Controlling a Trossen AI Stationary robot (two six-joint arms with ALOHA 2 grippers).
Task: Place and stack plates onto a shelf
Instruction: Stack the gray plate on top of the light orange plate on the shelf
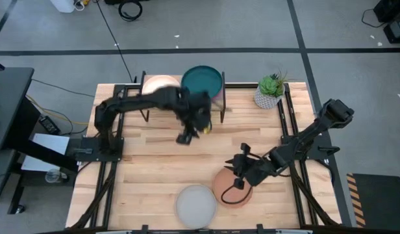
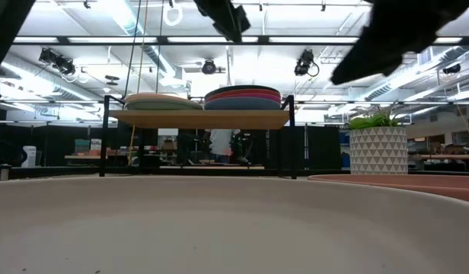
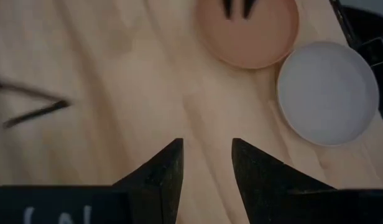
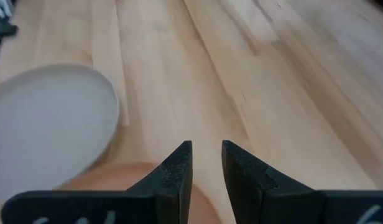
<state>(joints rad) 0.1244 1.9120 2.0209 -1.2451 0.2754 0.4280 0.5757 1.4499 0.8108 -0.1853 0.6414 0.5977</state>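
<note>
The shelf (image 1: pixel 187 97) stands at the table's far edge on thin black legs. Two stacks rest on its board: a cream-topped stack (image 1: pixel 162 83) on the left and a dark teal-topped stack (image 1: pixel 201 79) on the right, showing magenta and blue layers (image 2: pixel 242 97). A salmon plate (image 1: pixel 229 188) and a grey plate (image 1: pixel 196 205) lie flat on the table near its near edge. My left gripper (image 1: pixel 187 138) hangs open and empty above the table in front of the shelf (image 3: pixel 207 162). My right gripper (image 1: pixel 237 182) is narrowly open over the salmon plate's far part (image 4: pixel 207 162); it does not touch the plate.
A potted plant (image 1: pixel 270 91) in a white patterned pot stands at the table's far right, beside the shelf. Bare wood (image 1: pixel 154 162) stretches between the shelf and the two plates on the table. The grey plate (image 2: pixel 219 221) fills the foreground of the low view.
</note>
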